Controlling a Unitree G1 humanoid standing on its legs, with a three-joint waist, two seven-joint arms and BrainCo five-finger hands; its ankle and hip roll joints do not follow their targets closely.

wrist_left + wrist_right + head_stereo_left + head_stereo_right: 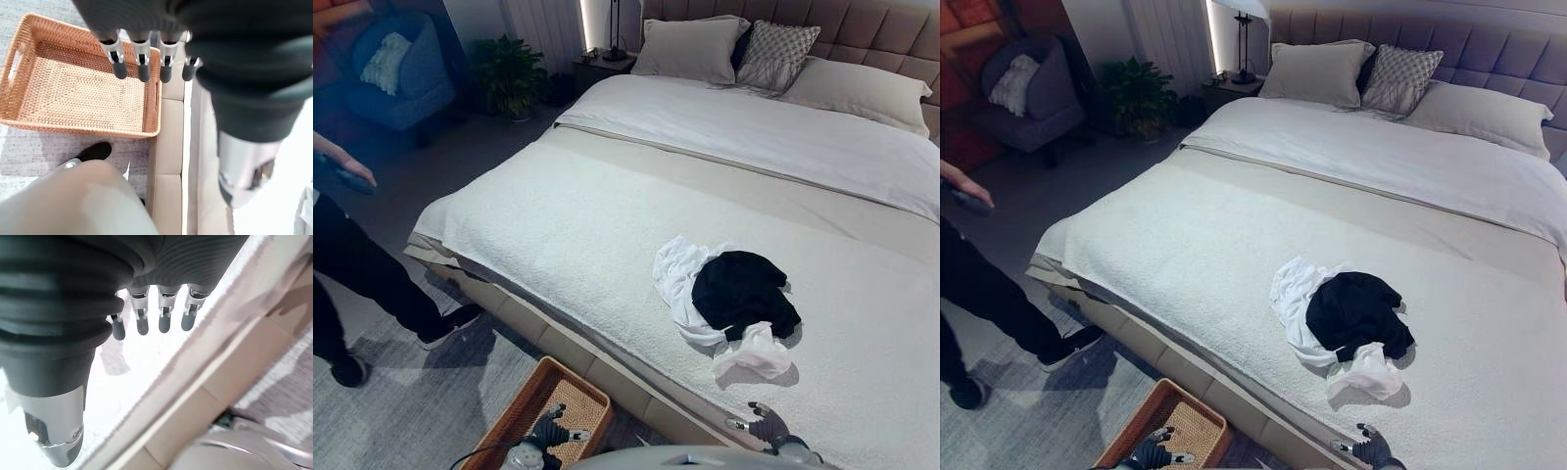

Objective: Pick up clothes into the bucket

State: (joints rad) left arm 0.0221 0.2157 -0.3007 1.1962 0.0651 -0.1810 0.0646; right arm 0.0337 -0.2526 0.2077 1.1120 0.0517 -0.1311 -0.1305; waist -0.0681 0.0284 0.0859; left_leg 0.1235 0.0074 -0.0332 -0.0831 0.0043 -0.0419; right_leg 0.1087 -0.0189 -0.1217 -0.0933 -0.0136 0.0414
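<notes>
A heap of clothes [729, 304] lies on the bed [568, 215], near its foot edge: a black garment [742, 290] sits on top of a white garment [677, 279], and a smaller white piece [759, 352] lies against the black one on the side nearest the bed's edge; nothing holds any of them. The wicker basket [73, 88] stands on the grey rug [401, 411] beside the bed's base, empty, with cut-out handles in its short walls. The left hand [142, 54] hangs above the basket's end nearest the bed, its fingers [120, 61] straight and released, grasping nothing. The right hand [156, 308] hovers over the bed's edge, short of the clothes, its fingers [165, 316] likewise straight and released, with its thumb [54, 431] set apart. At the head of the bed lie three pillows [690, 47], one of them patterned. Beyond the bed's far corner stand a potted plant [509, 70], a nightstand with a lamp [612, 39], and a blue armchair [396, 69]. A person [352, 264] in dark trousers stands on the floor off the bed's foot corner.
</notes>
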